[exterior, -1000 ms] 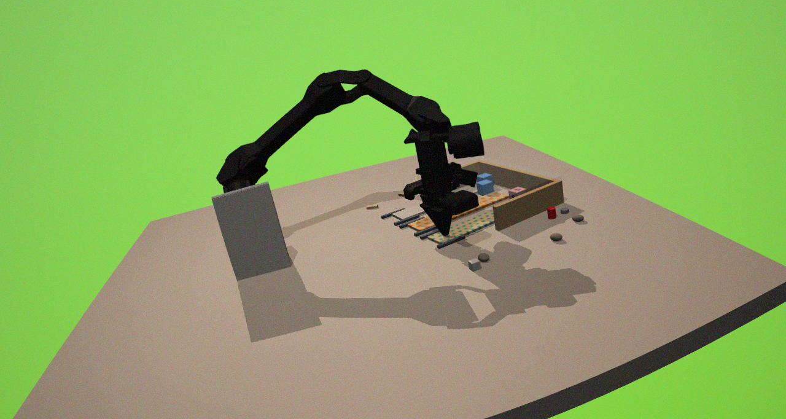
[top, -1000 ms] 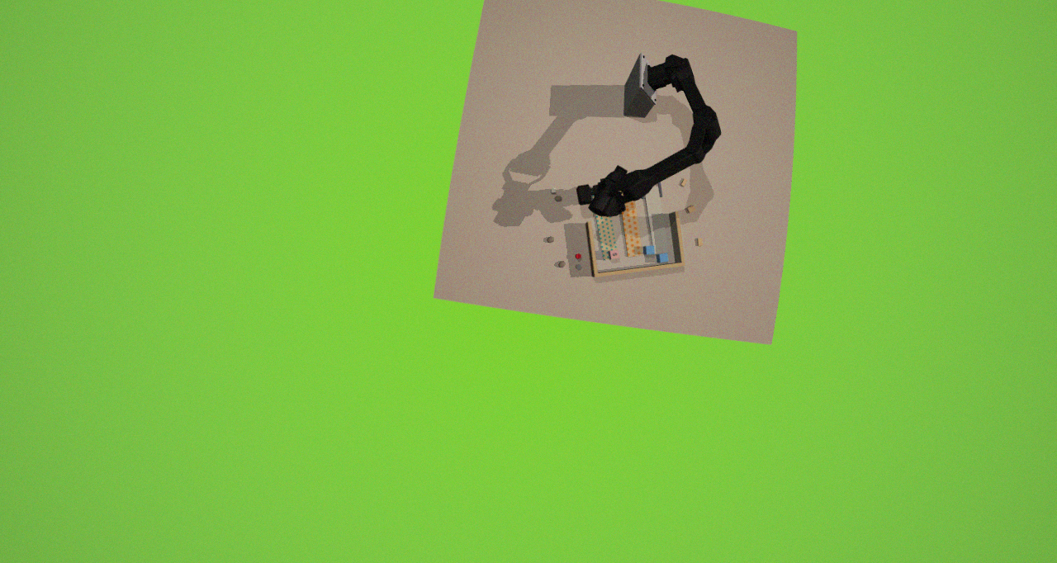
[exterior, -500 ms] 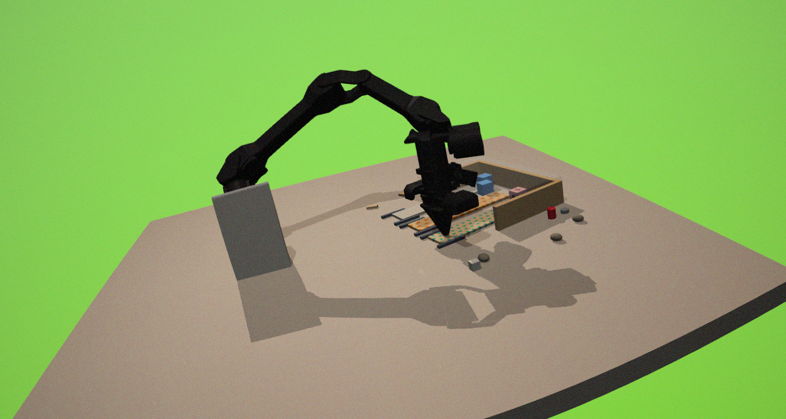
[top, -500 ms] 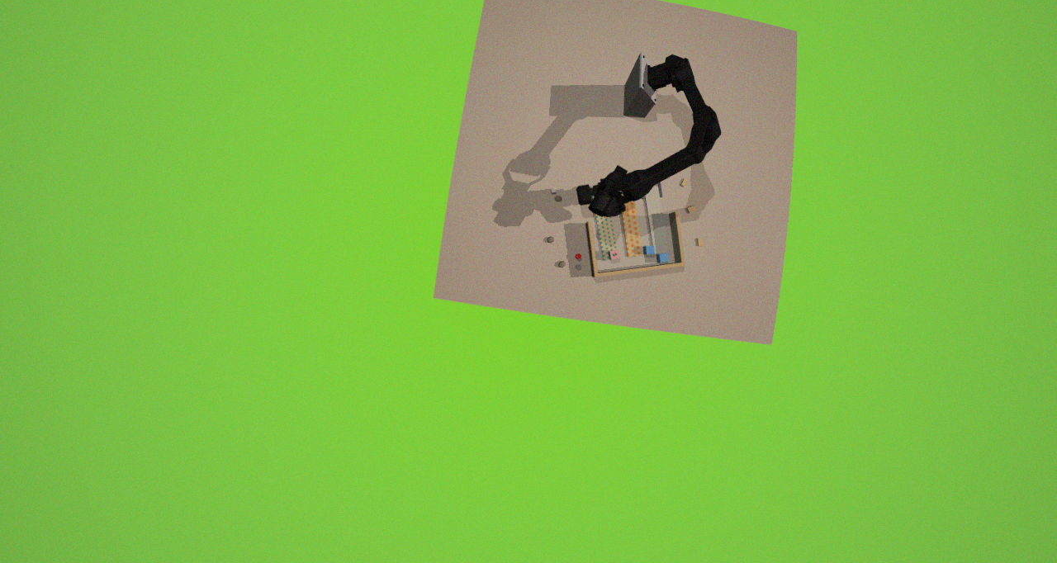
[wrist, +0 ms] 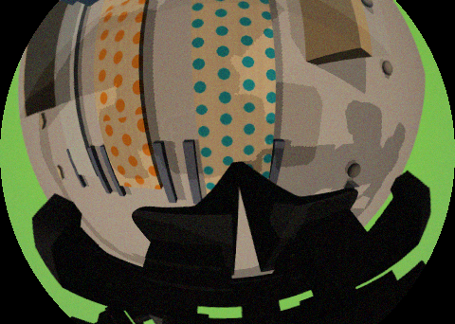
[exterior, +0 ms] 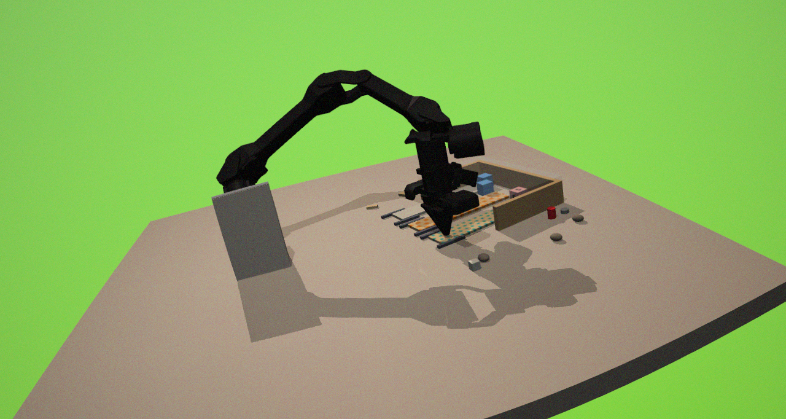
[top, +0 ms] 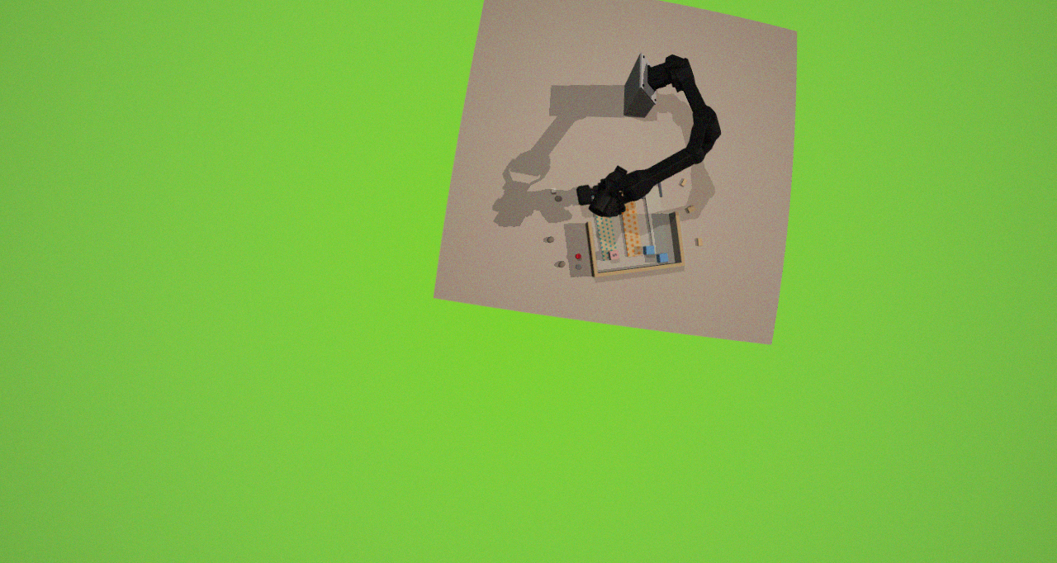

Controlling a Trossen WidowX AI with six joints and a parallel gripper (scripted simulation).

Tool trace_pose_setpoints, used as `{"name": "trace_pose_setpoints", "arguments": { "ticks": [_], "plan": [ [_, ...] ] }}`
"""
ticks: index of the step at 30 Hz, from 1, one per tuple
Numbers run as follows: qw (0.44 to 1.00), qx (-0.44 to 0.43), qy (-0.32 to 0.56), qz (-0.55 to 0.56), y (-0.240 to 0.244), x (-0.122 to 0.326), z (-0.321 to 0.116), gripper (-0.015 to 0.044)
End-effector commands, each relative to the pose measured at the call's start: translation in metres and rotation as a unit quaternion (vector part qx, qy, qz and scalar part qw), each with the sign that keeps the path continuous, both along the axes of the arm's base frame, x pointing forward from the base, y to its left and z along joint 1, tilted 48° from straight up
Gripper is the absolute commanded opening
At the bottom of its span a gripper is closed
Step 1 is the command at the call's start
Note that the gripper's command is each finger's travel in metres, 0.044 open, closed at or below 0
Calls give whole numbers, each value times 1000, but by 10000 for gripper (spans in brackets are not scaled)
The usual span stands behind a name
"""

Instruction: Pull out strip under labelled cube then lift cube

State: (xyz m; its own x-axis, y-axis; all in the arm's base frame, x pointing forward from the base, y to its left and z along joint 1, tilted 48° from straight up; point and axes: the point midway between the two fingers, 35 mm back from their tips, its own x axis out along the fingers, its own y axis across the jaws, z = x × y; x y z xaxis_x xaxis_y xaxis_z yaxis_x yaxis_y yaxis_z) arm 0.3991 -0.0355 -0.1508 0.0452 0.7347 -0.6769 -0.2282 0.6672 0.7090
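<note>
Tool closed at near end of teal-dotted strip; labelled cube inside the enclosure

The tool (top: 607,204) (exterior: 446,233) (wrist: 237,167) points downward with its fingers pressed together, and no item is seen pinched in them. Its tips are over or at the near end of the teal-dotted strip (top: 606,236) (exterior: 466,228) (wrist: 223,73); whether they touch it cannot be determined.

The labelled cube (top: 613,255) (exterior: 517,191) is pink with a dark mark on top. It sits at the far end of the teal-dotted strip, within the wooden enclosure (top: 638,271) (exterior: 529,204) (wrist: 332,26). The strip runs out through the enclosure's open side toward the arm.

An orange-dotted strip (top: 631,227) (exterior: 494,198) (wrist: 118,73) lies alongside, separated from the teal one by a gap. A pale strip (exterior: 409,213) lies on the other side of the orange one. Dark rails (exterior: 450,242) (wrist: 278,158) flank the strips. Two blue cubes (top: 648,250) (exterior: 485,187) are also inside the enclosure, near the far end of the orange-dotted strip.

Outside, on the bench (top: 509,57) (exterior: 164,306) (wrist: 109,225), a red cylinder (top: 577,257) (exterior: 551,213) stands upright near the enclosure wall. A small grey cube (top: 553,190) (exterior: 474,265) is just beside a dark stone (top: 557,198) (exterior: 483,257) (wrist: 354,169).
</note>
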Motion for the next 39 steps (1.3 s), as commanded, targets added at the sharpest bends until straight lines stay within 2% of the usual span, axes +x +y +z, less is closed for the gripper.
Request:
{"name": "trace_pose_setpoints", "arguments": {
  "ticks": [1,14,39],
  "plan": [
    [1000,2,1,2,3,0,-3,0],
    [1000,2,1,2,4,0,-4,0],
    [1000,2,1,2,1,-37,-11,0]
  ]
}}
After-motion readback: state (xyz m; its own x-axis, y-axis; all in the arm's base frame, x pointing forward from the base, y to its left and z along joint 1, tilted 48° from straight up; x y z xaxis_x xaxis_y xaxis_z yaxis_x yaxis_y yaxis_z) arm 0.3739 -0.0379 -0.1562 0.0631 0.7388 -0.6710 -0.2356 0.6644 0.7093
